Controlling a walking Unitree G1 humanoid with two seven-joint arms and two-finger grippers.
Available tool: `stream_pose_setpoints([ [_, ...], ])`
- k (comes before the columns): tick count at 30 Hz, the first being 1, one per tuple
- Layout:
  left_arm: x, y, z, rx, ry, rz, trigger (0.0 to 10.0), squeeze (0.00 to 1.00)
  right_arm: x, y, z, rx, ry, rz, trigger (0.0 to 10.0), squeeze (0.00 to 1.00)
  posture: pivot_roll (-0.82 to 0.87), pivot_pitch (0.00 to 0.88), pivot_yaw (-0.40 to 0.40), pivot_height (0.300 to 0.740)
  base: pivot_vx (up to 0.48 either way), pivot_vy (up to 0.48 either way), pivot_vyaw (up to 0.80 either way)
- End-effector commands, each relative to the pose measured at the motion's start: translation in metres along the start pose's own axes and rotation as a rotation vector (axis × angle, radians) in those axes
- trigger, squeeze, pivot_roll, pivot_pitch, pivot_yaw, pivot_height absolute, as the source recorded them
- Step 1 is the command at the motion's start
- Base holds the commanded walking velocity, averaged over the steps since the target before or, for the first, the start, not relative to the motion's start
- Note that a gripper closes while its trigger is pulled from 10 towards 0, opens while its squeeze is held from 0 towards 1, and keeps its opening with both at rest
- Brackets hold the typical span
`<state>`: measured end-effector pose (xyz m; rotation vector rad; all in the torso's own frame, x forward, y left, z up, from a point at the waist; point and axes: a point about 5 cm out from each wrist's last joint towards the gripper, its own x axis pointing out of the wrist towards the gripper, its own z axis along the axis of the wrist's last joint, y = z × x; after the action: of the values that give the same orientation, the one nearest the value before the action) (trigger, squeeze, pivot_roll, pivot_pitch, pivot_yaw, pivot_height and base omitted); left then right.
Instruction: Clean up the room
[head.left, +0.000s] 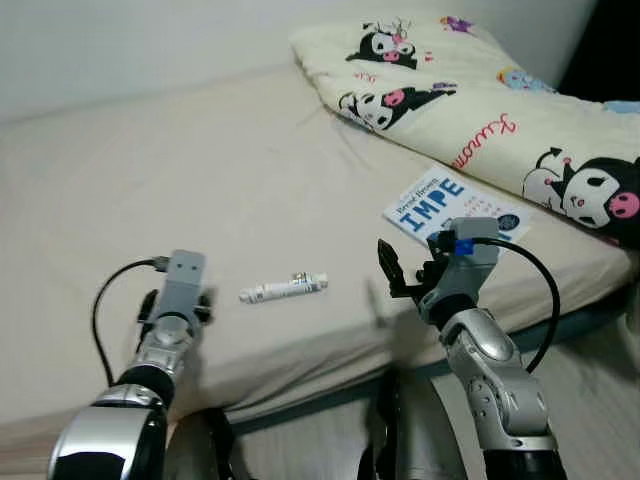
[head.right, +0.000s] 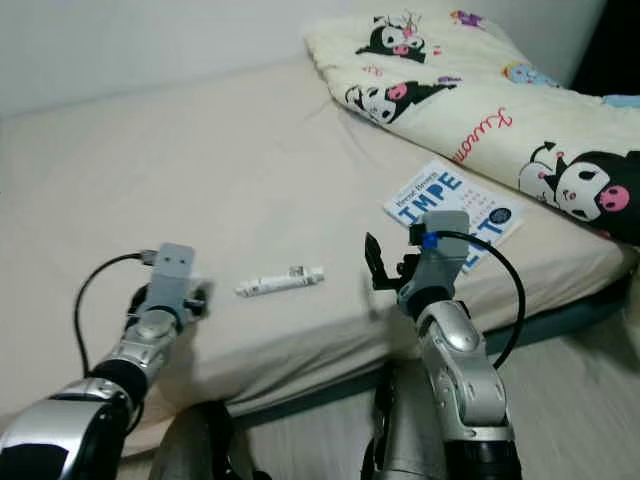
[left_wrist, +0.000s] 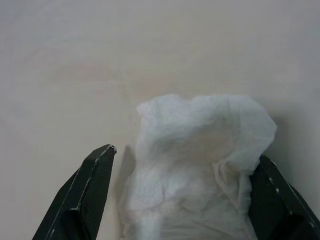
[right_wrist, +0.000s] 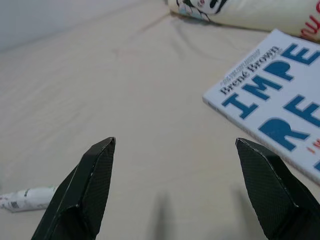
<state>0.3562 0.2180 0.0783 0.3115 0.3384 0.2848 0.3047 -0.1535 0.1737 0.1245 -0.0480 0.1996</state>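
On the bed (head.left: 150, 170), the left gripper (left_wrist: 180, 200) is open around a crumpled white tissue (left_wrist: 195, 165) lying between its fingers. A small white tube (head.left: 283, 289) lies in the middle. The right gripper (right_wrist: 175, 195) hovers open near a white book (head.left: 455, 205), beside the patterned blanket (head.left: 470, 90).

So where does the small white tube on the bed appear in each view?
Left eye: white tube at centre, between the two arms.
Right eye: tube left of centre.
Left wrist: not in it; crumpled tissue between open fingers.
Right wrist: its end at the edge.
Shared landmark: white-and-blue book.
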Motion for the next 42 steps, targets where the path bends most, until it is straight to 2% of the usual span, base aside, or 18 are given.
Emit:
stream_pose_setpoints([
  [1, -0.002, 0.021, -0.027, 0.01, 0.105, 0.068, 10.0, 0.0, -0.004, 0.006, 0.002, 0.01, 0.002, 0.015, 10.0, 0.0, -0.17, 0.337, 0.092, 0.526, 0.0, 0.0, 0.0],
  [2, -0.002, 0.025, -0.028, 0.002, 0.11, 0.084, 10.0, 0.0, -0.005, 0.006, 0.003, 0.011, 0.001, 0.018, 10.0, 0.0, -0.17, 0.337, 0.092, 0.526, 0.0, 0.0, 0.0],
  [3, -0.001, 0.029, -0.028, -0.01, 0.114, 0.097, 7.6, 0.0, -0.005, 0.008, 0.003, 0.005, 0.008, 0.029, 10.0, 0.0, -0.16, 0.344, 0.089, 0.526, 0.0, 0.0, 0.0],
  [4, -0.001, 0.032, -0.028, -0.036, 0.12, 0.099, 0.0, 0.0, -0.002, 0.009, 0.003, -0.012, 0.019, 0.044, 10.0, 0.0, -0.16, 0.346, 0.087, 0.526, 0.0, 0.0, 0.0],
  [9, -0.001, 0.03, -0.028, -0.06, 0.121, 0.078, 0.0, 0.0, 0.004, 0.008, 0.005, -0.042, 0.029, 0.052, 10.0, 0.0, -0.15, 0.351, 0.084, 0.526, 0.0, 0.0, 0.0],
  [13, -0.005, 0.024, -0.038, -0.112, 0.141, 0.037, 0.0, 0.0, 0.025, 0.001, 0.012, -0.156, 0.041, 0.049, 10.0, 0.0, -0.14, 0.347, 0.077, 0.526, 0.0, 0.0, 0.0],
  [17, -0.008, 0.02, -0.045, -0.144, 0.152, 0.006, 0.0, 0.0, 0.033, -0.002, 0.015, -0.203, 0.052, 0.052, 10.0, 0.0, -0.11, 0.338, 0.07, 0.526, 0.0, 0.0, 0.0],
  [20, -0.009, 0.019, -0.049, -0.207, 0.145, -0.026, 0.0, 0.0, 0.041, -0.012, 0.016, -0.238, 0.068, 0.065, 10.0, 0.0, -0.09, 0.331, 0.063, 0.526, 0.0, 0.0, 0.0],
  [21, -0.009, 0.019, -0.048, -0.258, 0.136, -0.036, 0.0, 0.0, 0.045, -0.016, 0.017, -0.264, 0.074, 0.079, 10.0, 0.0, -0.08, 0.329, 0.061, 0.526, 0.0, 0.0, 0.0],
  [23, -0.007, 0.019, -0.038, -0.373, 0.079, -0.069, 0.0, 0.0, 0.055, -0.026, 0.018, -0.294, 0.077, 0.112, 10.0, 0.0, -0.04, 0.325, 0.057, 0.526, 0.0, 0.0, 0.0],
  [25, -0.005, 0.02, -0.03, -0.41, 0.034, -0.084, 0.0, 0.0, 0.061, -0.03, 0.019, -0.309, 0.084, 0.132, 10.0, 0.0, -0.01, 0.32, 0.052, 0.526, 0.0, 0.0, 0.0],
  [26, -0.005, 0.02, -0.03, -0.41, 0.034, -0.084, 0.0, 0.0, 0.061, -0.03, 0.019, -0.309, 0.084, 0.132, 10.0, 0.0, -0.01, 0.32, 0.052, 0.526, 0.0, 0.0, 0.0],
  [29, 0.0, 0.033, 0.002, -0.528, -0.131, -0.142, 0.0, 0.0, 0.078, -0.022, 0.025, -0.294, 0.075, 0.271, 10.0, 0.0, 0.05, 0.318, 0.047, 0.526, 0.0, 0.0, 0.0],
  [32, 0.0, 0.042, 0.019, -0.542, -0.223, -0.174, 0.0, 0.0, 0.084, -0.011, 0.029, -0.216, 0.066, 0.374, 10.0, 0.0, 0.08, 0.315, 0.042, 0.526, 0.0, 0.0, 0.0],
  [33, -0.003, 0.048, 0.035, -0.558, -0.299, -0.21, 0.0, 0.0, 0.088, 0.002, 0.029, -0.161, 0.076, 0.49, 10.0, 0.0, 0.11, 0.316, 0.042, 0.526, 0.0, 0.0, 0.0],
  [38, -0.014, 0.055, 0.057, -0.576, -0.397, -0.265, 0.0, 0.0, 0.09, 0.018, 0.02, -0.139, 0.143, 0.646, 10.0, 0.0, 0.16, 0.319, 0.04, 0.526, 0.0, 0.0, 0.0],
  [40, -0.028, 0.055, 0.069, -0.559, -0.457, -0.336, 0.0, 0.0, 0.089, 0.023, 0.004, -0.249, 0.236, 0.726, 10.0, 0.0, 0.2, 0.327, 0.042, 0.526, 0.0, 0.0, 0.0],
  [42, -0.033, 0.055, 0.072, -0.556, -0.472, -0.363, 0.0, 0.0, 0.088, 0.023, -0.001, -0.298, 0.269, 0.752, 10.0, 0.0, 0.21, 0.329, 0.043, 0.526, 0.0, 0.0, 0.0],
])
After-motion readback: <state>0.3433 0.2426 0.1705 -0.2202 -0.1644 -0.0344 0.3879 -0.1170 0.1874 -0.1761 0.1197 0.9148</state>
